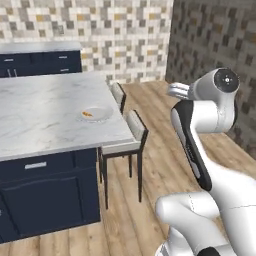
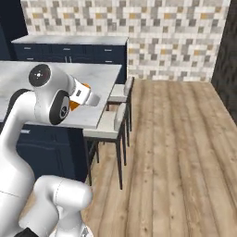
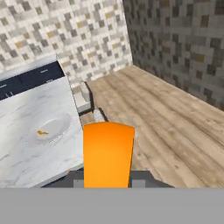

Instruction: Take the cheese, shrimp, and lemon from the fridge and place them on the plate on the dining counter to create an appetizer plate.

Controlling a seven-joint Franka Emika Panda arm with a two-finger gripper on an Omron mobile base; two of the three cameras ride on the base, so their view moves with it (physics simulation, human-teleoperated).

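The cheese [image 3: 108, 153], an orange wedge, stands between my fingers, and my gripper [image 3: 108, 181] is shut on it. From the right base view the cheese [image 2: 83, 88] shows at the end of the hand, level with the near corner of the dining counter [image 2: 99, 78]. The hand of the gripper [image 1: 171, 91] hangs over the wood floor, right of the counter [image 1: 45, 110]. The white plate [image 1: 106, 116] sits near the counter's right edge with the shrimp [image 1: 87, 114] on it. In the hand view the plate [image 3: 64, 122] and shrimp [image 3: 42, 132] lie left of the cheese. The lemon and fridge are out of view.
Two pale chairs [image 1: 135, 127] [image 1: 118, 95] are tucked along the counter's right side, between it and the arm. A navy cabinet run with a marble worktop [image 1: 40, 55] lines the checkered back wall. A dark tiled wall [image 1: 215, 40] closes the right side. Open wood floor [image 2: 176, 152] lies to the right.
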